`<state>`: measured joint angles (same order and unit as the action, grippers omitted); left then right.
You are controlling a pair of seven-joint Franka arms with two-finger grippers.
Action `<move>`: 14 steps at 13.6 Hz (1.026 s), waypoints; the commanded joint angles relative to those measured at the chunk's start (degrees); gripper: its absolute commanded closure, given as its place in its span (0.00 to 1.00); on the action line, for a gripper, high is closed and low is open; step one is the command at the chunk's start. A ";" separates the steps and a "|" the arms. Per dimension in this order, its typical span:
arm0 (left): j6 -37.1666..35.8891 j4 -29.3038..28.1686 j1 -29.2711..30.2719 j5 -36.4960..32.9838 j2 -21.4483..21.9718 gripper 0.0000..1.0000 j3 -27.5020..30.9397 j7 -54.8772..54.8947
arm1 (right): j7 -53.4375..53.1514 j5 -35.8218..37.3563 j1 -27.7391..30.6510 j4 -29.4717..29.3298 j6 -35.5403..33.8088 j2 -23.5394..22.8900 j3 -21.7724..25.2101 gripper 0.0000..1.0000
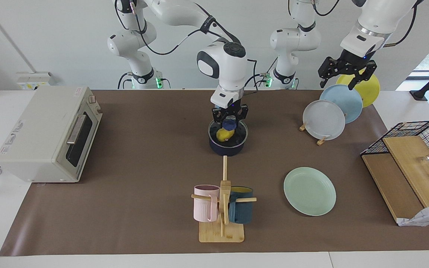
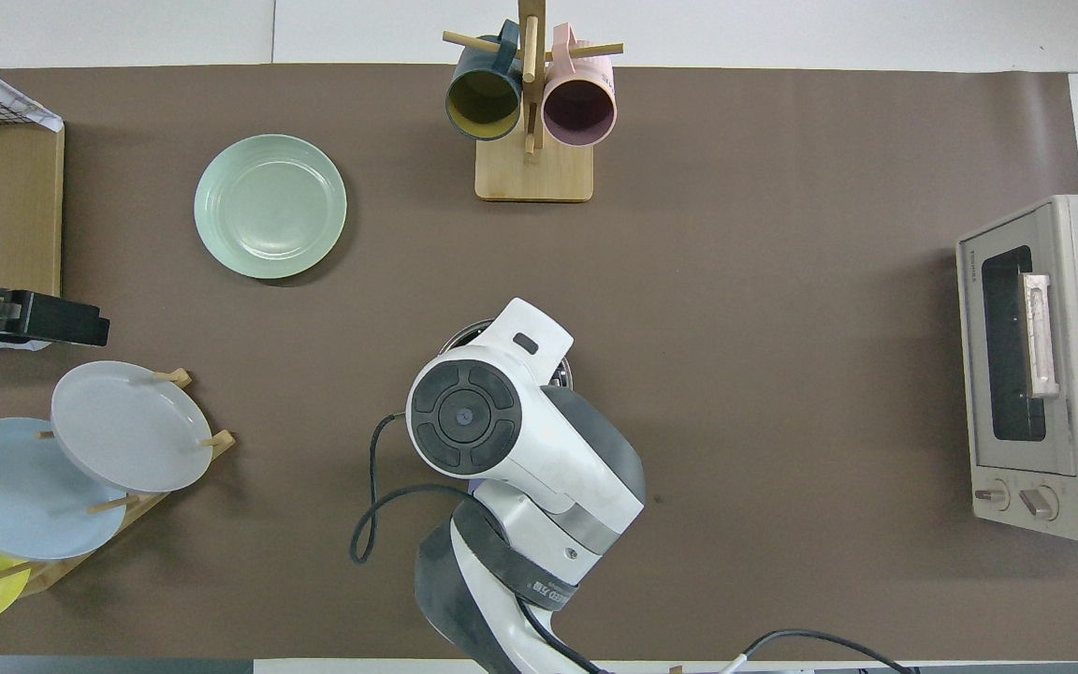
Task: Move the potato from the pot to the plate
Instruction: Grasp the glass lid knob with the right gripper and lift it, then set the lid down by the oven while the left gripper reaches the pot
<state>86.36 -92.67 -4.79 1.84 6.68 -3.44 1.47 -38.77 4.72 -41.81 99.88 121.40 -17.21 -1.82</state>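
The dark navy pot (image 1: pixel 227 148) stands mid-table, and the yellow potato (image 1: pixel 222 134) lies inside it. My right gripper (image 1: pixel 229 121) reaches down to the glass lid on the pot, its fingers shut on the lid's knob. A blue piece, the lid's knob, shows between the fingers. In the overhead view the right arm hides the potato and all but a sliver of the pot's rim (image 2: pixel 460 335). The mint-green plate (image 1: pixel 309 191) (image 2: pixel 269 206) lies bare, farther from the robots, toward the left arm's end. My left gripper (image 1: pixel 337 83) waits open in the air over the plate rack.
A rack (image 1: pixel 320 140) holds a grey plate (image 1: pixel 323 120), a light blue one and a yellow one at the left arm's end. A mug tree (image 1: pixel 222 208) with a pink and a teal mug stands farther out than the pot. A toaster oven (image 1: pixel 47 134) and a wire basket (image 1: pixel 419 130) flank the mat.
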 commanded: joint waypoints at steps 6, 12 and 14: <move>3.19 -1.55 -3.81 2.81 -0.26 0.00 0.01 -4.80 | 15.61 -0.42 11.90 -7.16 -9.60 2.00 -0.11 0.63; 14.35 -7.08 -16.63 2.81 -3.24 0.00 0.10 -20.52 | 37.08 -1.65 29.49 -2.60 -9.78 3.06 -0.20 0.63; 18.29 -9.61 -21.46 2.81 -3.95 0.00 0.01 -25.80 | 38.49 -1.65 32.12 3.17 -5.68 4.81 -0.11 0.63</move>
<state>100.73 -99.11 -22.01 4.16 2.33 -4.28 -19.99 -1.81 3.77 -11.44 96.62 112.12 -15.78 -1.01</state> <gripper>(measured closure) 0.000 0.339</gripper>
